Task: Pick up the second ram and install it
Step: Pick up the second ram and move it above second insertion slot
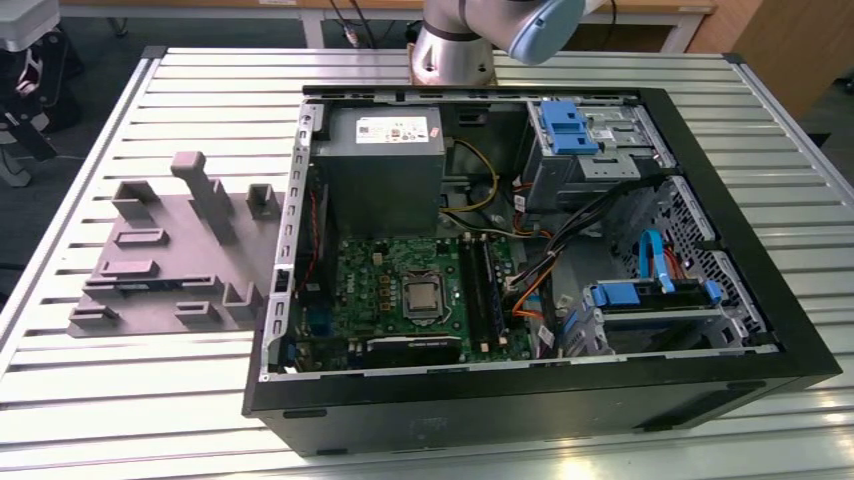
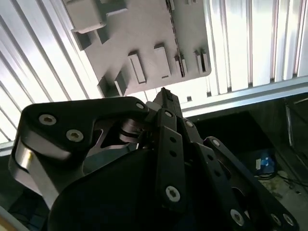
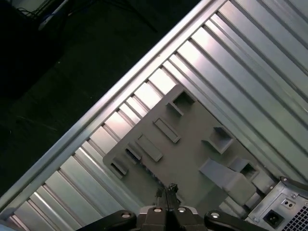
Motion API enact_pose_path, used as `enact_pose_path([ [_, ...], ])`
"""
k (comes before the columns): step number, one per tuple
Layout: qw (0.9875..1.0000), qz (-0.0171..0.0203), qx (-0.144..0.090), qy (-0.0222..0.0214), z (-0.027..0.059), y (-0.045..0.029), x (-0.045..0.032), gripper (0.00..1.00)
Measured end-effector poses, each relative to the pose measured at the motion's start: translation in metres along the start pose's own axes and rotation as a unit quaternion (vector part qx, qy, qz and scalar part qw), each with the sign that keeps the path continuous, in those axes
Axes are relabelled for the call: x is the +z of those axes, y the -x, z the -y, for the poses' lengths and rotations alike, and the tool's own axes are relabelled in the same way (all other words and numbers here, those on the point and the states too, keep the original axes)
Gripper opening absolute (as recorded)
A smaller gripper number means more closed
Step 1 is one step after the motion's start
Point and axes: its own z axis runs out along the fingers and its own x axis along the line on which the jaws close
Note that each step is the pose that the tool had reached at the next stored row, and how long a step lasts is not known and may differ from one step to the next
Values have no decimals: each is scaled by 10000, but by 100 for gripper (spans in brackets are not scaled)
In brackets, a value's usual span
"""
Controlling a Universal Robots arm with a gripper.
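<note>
Fig.: 1 arm, 1 open PC, fixture alongside.
Arm: grey-and-silver robot arm [image 1: 454, 45] stands at the top of the exterior view, on the ribbed aluminium table [image 1: 134, 400].
Gripper: black multi-link gripper [image 3: 168, 188] — fingertips pressed together in both wrist views, nothing visible btw. them. It hangs well above the grey plastic fixture plate w/ raised blocks [image 3: 192, 154].
2nd ram: slim dark-green memory stick w/ black chips — pos. cannot be told. Whether it sits among the long black memory slots [image 1: 487, 290] on the green motherboard [image 1: 380, 290] is too small to make out.
Case: black steel tower case [image 1: 534, 400], side panel off, lies on the table just beside the fixture plate, on the exterior view's right of it.
Risk 1, closed tips: a descent onto a stick w/ fingers together would likely strike its top edge or a fixture block rather than straddle it.
Risk 2, skewed grasp: a stick held tilted would prob. meet its slot at an angle, w/ the notch off its key and the force going into the board.
Risk 3, clutter: loose black & orange cables [image 1: 534, 280] lie just beside the slots and could snag fingers or stick.
Risk 4, case wall: the case rim stands btw. fixture & slots, so a low transfer could clip it.
</note>
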Motion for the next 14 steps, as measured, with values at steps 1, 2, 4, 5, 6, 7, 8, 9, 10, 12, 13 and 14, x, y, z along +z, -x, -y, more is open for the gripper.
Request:
enact_pose_path([
  [1,10000,-4,-81,2,0,0,0,11],
  [2,9999,-8,-163,4,0,0,0,11],
  [4,9995,-14,-310,7,0,0,1,11],
  [5,9993,-17,-382,9,0,0,1,11],
  [6,9990,-20,-456,10,0,0,2,11],
  [7,9986,-24,-532,12,0,0,2,11],
  [8,9982,-27,-607,13,0,0,2,11],
  [9,9977,-30,-682,15,0,0,2,11],
  [10,9971,-34,-761,17,0,0,2,11],
  [12,9960,-40,-896,20,0,0,2,11],
  [13,9954,-42,-960,21,0,0,3,11],
  [14,9947,-46,-1025,23,0,0,3,11],
])
